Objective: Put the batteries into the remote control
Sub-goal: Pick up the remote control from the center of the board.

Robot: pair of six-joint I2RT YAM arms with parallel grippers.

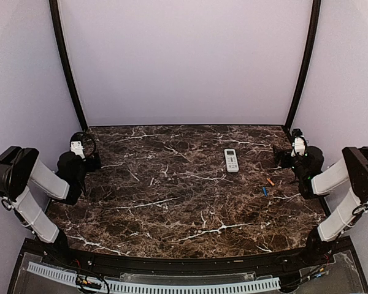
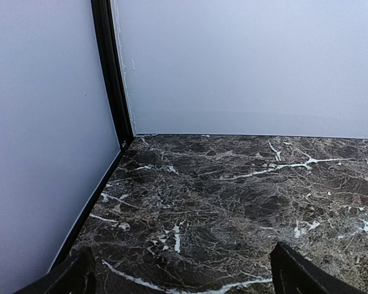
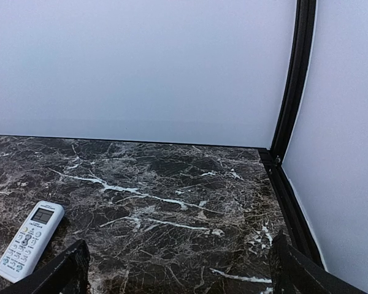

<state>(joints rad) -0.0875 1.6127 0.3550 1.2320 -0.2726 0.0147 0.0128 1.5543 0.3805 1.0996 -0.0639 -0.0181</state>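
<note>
Now the left pincer (image 1: pixel 81 149) and the right pincer (image 1: pixel 297 147) both stand spread wide, pinching nothing. The remote control (image 1: pixel 232 160) lies buttons-up on the tabletop (image 1: pixel 172 202), left of the right pincer and well apart from the left one. The orange battery (image 1: pixel 270 182) and blue battery (image 1: pixel 264 191) lie close together, in front and left of the right pincer.
</note>
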